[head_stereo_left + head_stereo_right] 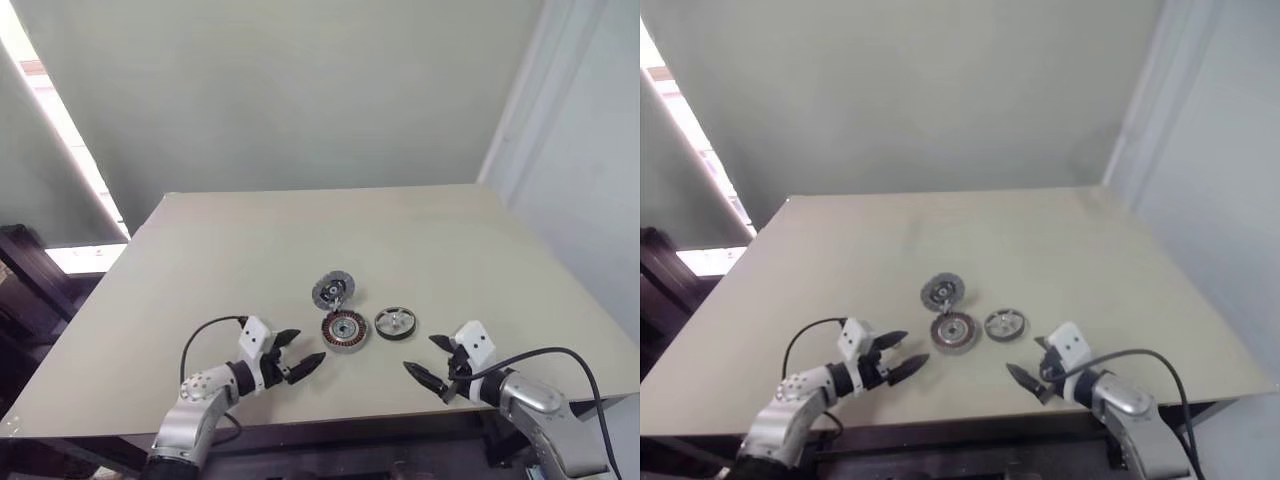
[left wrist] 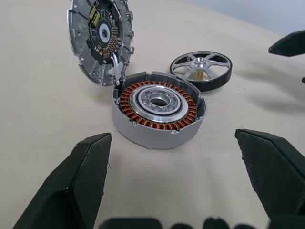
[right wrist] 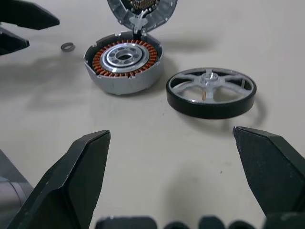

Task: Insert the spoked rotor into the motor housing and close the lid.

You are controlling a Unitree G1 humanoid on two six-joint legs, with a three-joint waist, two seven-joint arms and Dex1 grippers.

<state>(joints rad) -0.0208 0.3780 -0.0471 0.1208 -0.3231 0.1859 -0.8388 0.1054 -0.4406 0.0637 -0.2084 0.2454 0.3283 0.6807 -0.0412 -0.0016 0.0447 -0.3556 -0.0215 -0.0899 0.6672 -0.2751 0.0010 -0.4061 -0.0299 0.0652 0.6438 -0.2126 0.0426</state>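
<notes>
On the beige bench (image 1: 200,260), the round silver motor housing with its ring of copper windings (image 1: 344,330) lay near the front edge, its grey ribbed lid (image 1: 330,291) hinged open and tilted up behind it. The flat silver spoked rotor with a dark rim (image 1: 396,322) lay just beside the housing, to its right, apart from it. My left gripper (image 1: 296,353) and right gripper (image 1: 428,363) flanked the parts, both spread wide and holding nothing.

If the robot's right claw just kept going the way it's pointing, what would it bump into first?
Most likely the spoked rotor, which lies flat on the table straight ahead of the open right gripper. The motor housing sits farther on and off to one side.
</notes>
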